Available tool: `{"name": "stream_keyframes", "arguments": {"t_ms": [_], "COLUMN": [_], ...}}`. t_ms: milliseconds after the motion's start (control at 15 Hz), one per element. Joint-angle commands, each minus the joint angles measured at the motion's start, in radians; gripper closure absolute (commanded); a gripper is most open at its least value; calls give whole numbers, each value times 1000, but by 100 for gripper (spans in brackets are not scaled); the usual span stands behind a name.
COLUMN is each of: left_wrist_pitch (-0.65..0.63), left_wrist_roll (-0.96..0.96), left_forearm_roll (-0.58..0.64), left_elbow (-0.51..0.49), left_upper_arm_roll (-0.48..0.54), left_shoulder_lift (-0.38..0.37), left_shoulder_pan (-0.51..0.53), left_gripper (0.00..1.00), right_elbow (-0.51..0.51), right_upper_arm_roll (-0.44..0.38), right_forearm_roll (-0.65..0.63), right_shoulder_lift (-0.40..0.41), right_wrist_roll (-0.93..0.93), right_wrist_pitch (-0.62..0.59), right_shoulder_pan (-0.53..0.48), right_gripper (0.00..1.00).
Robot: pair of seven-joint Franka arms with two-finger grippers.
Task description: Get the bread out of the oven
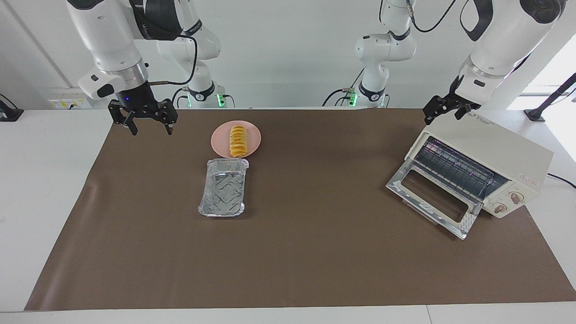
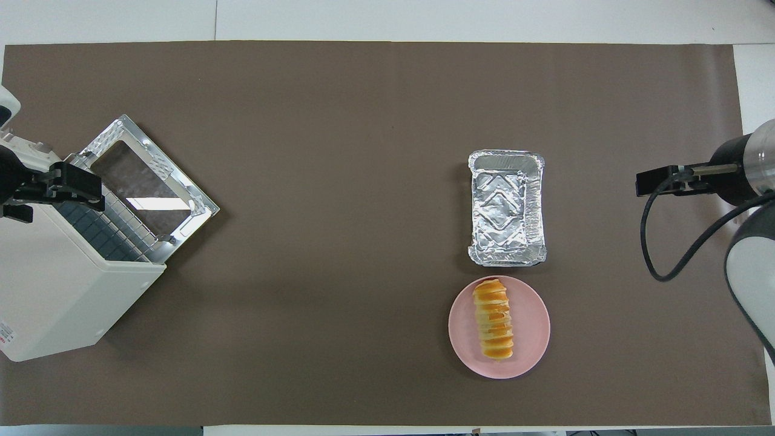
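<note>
Bread (image 1: 238, 141) is laid on the pink plate (image 1: 254, 143), beside the foil tray (image 1: 223, 187), well apart from the oven (image 1: 481, 173), whose door (image 1: 431, 200) is dropped open. Right gripper (image 1: 149, 124) is held spread wide, empty, over the mat's edge. Left gripper (image 1: 443, 109) is held over the oven's top; its fingers are spread wide.

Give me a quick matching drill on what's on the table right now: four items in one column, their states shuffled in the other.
Items
1. golden-yellow ridged bread loaf
2. rectangular silver foil tray
3. cream-white toaster oven
4. right claw

States
A. door folded down, wire rack bare
B. lying on the round pink plate
C. open, in the air over the mat's edge at the right arm's end
D. empty, beside the plate

Pairs: 1-B, 2-D, 3-A, 4-C
</note>
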Motion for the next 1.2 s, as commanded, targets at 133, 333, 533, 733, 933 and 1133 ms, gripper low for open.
{"name": "stream_keyframes", "arguments": {"t_ms": [133,333,533,733,933,1133], "left_wrist_pitch": [11,11,11,11,11,11], "left_wrist_roll": [16,16,16,18,18,18], "left_forearm_roll": [-10,-10,-10,-10,-10,-10], "left_elbow": [-10,-10,-10,-10,-8,-8], "left_upper_arm_roll": [-3,-3,-3,-3,-3,-3], "left_shoulder_lift": [-14,-14,-14,-14,-14,-14], "left_shoulder_pan": [13,13,13,13,13,13], "left_gripper": [0,0,0,0,0,0], "right_elbow": [39,87,122,122,136,134], "right_upper_arm_roll": [7,7,7,7,7,7], "right_forearm_roll": [-16,-15,-13,0,5,1], "right_shoulder_lift": [16,32,46,46,46,46], "right_wrist_roll": [-20,-22,-22,-22,-22,-20], "right_wrist_pitch": [-64,-98,-136,-153,-207,-208], "right_shoulder_pan": [-29,-38,-40,-46,-47,-46], "right_gripper": [0,0,0,0,0,0]}}
